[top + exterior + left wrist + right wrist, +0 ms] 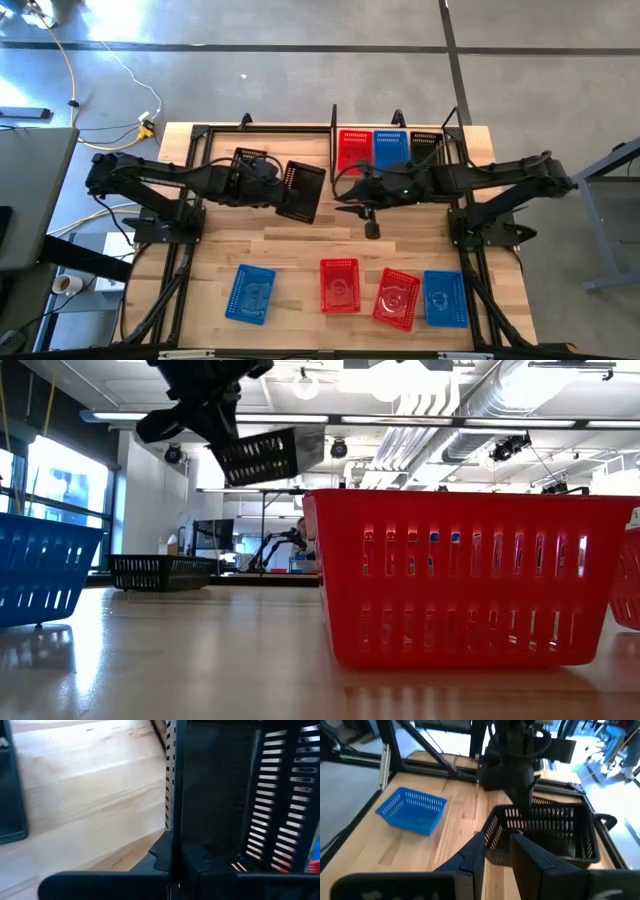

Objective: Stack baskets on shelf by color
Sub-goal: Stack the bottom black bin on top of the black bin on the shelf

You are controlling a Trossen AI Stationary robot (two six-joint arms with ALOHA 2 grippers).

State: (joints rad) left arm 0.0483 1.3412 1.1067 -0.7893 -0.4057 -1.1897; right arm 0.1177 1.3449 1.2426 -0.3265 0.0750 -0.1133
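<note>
Pincer, left (282,190), clamps black basket (303,190) aloft; right pincer (371,226) seemingly apart, empty.

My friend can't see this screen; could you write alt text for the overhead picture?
Seen from above, the left gripper holds a black basket over a wooden table. The right gripper hangs near a shelf holding baskets; two blue and two red baskets line the near edge.

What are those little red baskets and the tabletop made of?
The red basket looks like moulded plastic: light glows through its slotted walls and the surface has a slight sheen. The tabletop looks like light wood planks with visible grain and seams, probably sealed, since the low view shows soft reflections on it.
</note>
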